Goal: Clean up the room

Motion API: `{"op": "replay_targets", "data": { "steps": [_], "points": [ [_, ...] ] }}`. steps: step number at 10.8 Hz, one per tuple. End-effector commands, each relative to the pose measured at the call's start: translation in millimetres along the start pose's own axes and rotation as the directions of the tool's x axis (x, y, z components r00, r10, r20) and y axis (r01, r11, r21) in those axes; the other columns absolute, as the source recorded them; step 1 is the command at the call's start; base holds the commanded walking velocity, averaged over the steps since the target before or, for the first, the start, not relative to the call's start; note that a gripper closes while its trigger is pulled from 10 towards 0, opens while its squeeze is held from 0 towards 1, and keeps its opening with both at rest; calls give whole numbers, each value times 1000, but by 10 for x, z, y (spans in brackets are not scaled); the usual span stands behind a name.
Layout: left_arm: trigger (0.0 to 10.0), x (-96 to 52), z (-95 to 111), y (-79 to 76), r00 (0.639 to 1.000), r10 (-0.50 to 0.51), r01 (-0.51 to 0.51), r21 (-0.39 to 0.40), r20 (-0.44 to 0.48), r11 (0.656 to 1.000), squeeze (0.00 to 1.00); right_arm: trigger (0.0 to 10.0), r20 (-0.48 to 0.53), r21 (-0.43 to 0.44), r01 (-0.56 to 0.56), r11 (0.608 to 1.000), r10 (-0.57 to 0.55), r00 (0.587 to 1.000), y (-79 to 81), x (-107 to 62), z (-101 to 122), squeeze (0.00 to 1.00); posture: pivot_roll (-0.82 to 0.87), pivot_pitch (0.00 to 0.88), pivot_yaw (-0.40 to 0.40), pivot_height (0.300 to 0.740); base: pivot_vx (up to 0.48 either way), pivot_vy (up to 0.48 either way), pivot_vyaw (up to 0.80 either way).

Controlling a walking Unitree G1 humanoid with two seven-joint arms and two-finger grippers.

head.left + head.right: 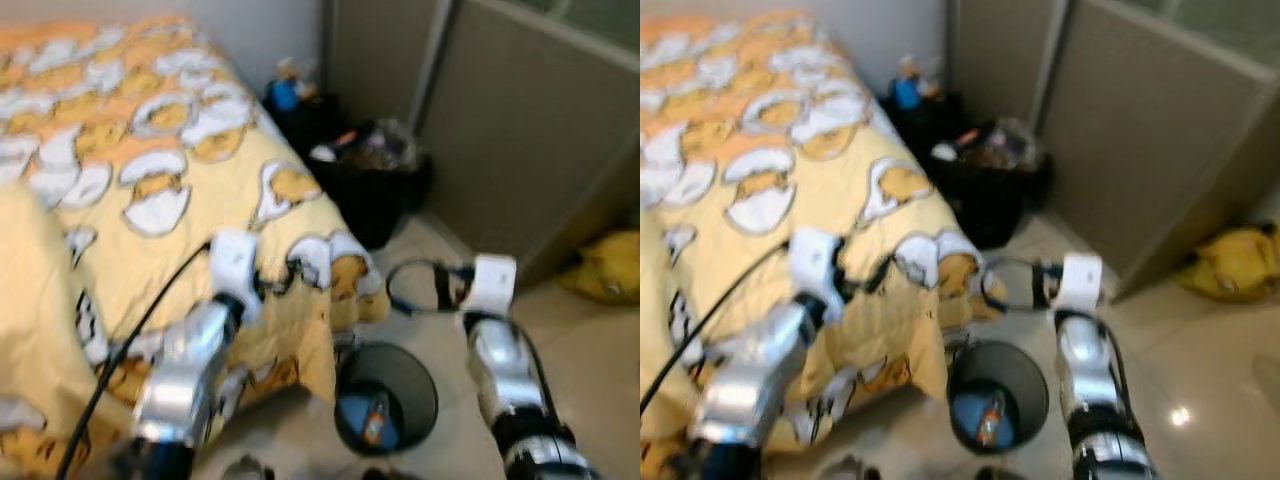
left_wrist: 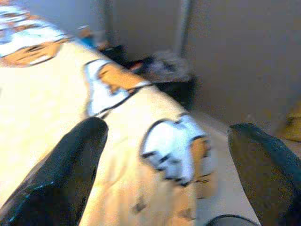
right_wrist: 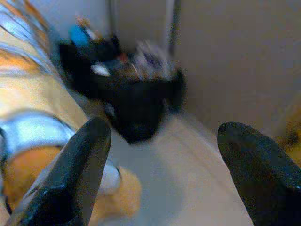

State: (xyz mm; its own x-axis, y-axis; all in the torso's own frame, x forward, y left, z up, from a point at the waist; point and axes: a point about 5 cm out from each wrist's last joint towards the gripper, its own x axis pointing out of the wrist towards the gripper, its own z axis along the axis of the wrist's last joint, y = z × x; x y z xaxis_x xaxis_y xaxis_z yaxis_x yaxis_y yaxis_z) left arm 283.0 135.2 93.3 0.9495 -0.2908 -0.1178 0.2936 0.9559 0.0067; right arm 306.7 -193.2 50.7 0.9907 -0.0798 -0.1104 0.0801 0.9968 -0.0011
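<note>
A bed with a yellow egg-print blanket (image 1: 150,170) takes up the left side. My left gripper (image 1: 285,278) hovers open over the blanket's corner, its black fingers (image 2: 70,165) spread wide with nothing between them. My right gripper (image 1: 400,290) is open too, held in the air just off the bed corner, above the floor. Below and between both grippers stands a small round black waste bin (image 1: 425,375) on the floor, with a blue and an orange item inside. The picture is blurred.
A heap of black bags and clutter (image 1: 370,180) fills the corner past the bed, with a blue object (image 1: 285,95) behind it. Grey panels (image 1: 520,130) close the right side. A yellow bundle (image 1: 610,265) lies on the pale floor at the right.
</note>
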Motion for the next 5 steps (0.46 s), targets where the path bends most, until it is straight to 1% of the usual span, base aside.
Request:
{"op": "replay_targets", "data": {
  "steps": [1,2,3,4,5],
  "points": [
    [10000,-3,-33,-21,1000,17,-17,13,12,1000,0,10000,40,4,-18,1000,18,999,10,-4,57,0,102,0,-44,740,0,0,625],
    [10000,19,-32,-7,999,42,-42,10,18,999,0,10000,40,-1,-36,999,36,999,31,-9,52,0,97,0,-46,740,0,289,625],
    [10000,143,54,22,991,119,-122,50,65,991,0,10000,23,43,-80,996,80,997,83,-96,-17,0,89,0,-49,740,-247,416,619],
    [10000,166,51,59,984,156,-162,71,81,984,0,10000,13,73,-81,994,80,997,90,-147,-58,0,86,0,-45,740,-289,0,619],
    [10000,175,0,96,981,184,-187,68,56,980,1000,10000,9,75,-85,994,84,996,117,-170,-77,0,79,0,-37,740,0,0,625]
  ]
}}
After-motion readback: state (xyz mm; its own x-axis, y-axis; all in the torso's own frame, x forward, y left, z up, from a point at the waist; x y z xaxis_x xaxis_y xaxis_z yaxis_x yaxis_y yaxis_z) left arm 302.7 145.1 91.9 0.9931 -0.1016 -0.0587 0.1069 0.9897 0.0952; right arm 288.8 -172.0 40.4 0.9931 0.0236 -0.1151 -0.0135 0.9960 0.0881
